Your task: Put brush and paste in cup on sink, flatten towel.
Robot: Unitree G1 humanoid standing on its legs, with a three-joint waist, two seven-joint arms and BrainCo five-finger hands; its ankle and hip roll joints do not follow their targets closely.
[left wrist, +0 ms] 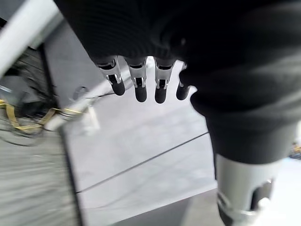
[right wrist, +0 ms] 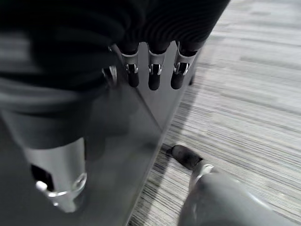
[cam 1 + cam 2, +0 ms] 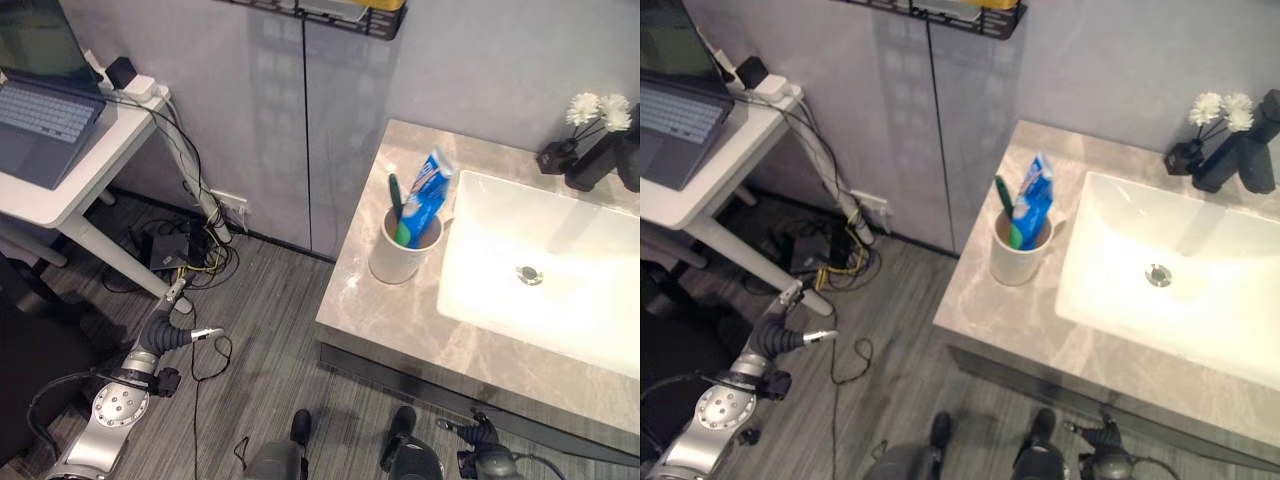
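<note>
Left hand (image 3: 190,335) hangs near cables (image 3: 190,255) — apparently empty — cup (image 3: 403,255) apart.

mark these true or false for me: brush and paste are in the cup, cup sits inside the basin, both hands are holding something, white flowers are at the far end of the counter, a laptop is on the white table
1. The green toothbrush and blue toothpaste tube stand in the white cup. True.
2. The cup sits inside the basin. False: it stands on the marble counter, beside the basin.
3. Both hands hold something. False: the left hand and right hand hang with relaxed fingers, holding nothing.
4. White flowers stand at the counter's far end. True.
5. A laptop rests on the white table. True.
</note>
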